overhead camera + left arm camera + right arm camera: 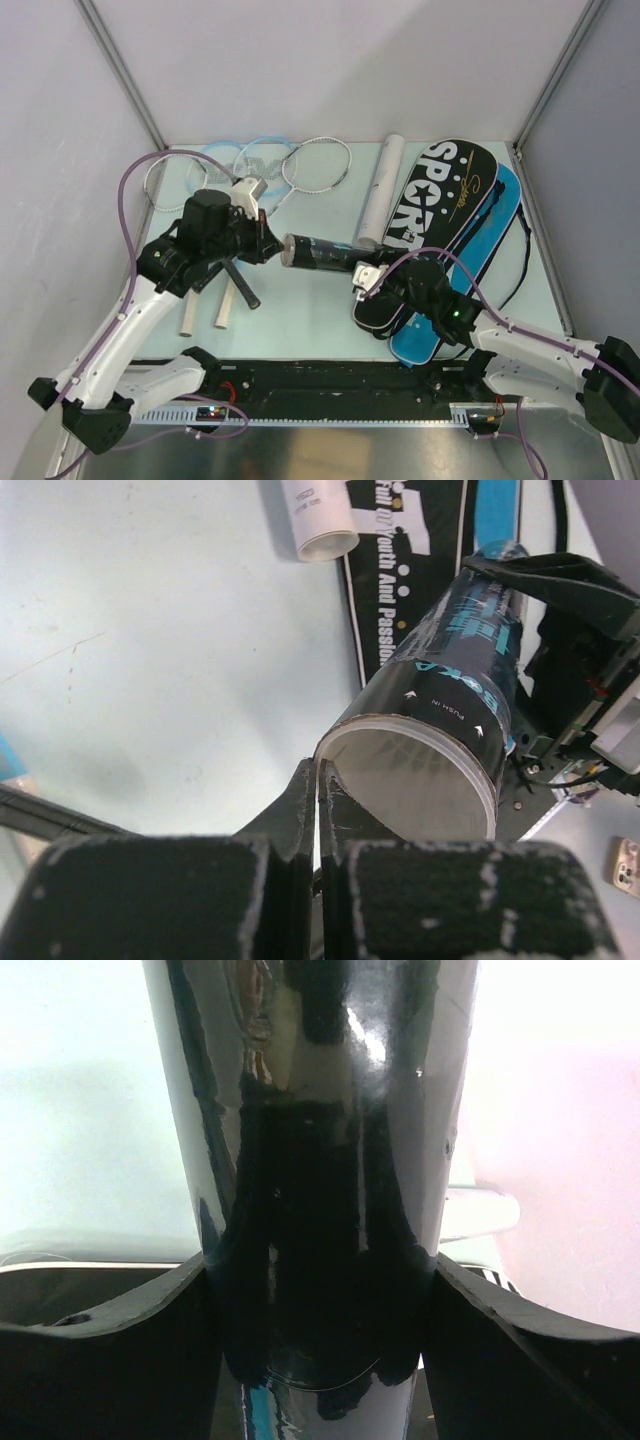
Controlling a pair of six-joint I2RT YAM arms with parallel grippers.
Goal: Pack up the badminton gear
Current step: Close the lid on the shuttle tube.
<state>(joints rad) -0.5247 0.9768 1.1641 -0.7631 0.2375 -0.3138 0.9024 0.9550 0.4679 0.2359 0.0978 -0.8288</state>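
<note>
A black tube (320, 255) with teal print is held tilted above the table's middle. My right gripper (365, 275) grips its right end, and its fingers press both sides of the glossy tube (320, 1110). My left gripper (272, 245) is shut at the tube's left end. In the left wrist view the left gripper (318, 780) has its tips against the pale rim of the tube (450, 690); I cannot tell if the rim is pinched. A white tube (380, 195) lies behind it. Rackets (255, 160) rest at the back left.
A black "SPORT" bag (440, 190) lies on a blue bag (490, 250) at the right, under my right arm. Racket handles (225, 305) stick out towards the near edge under my left arm. Grey walls close in both sides.
</note>
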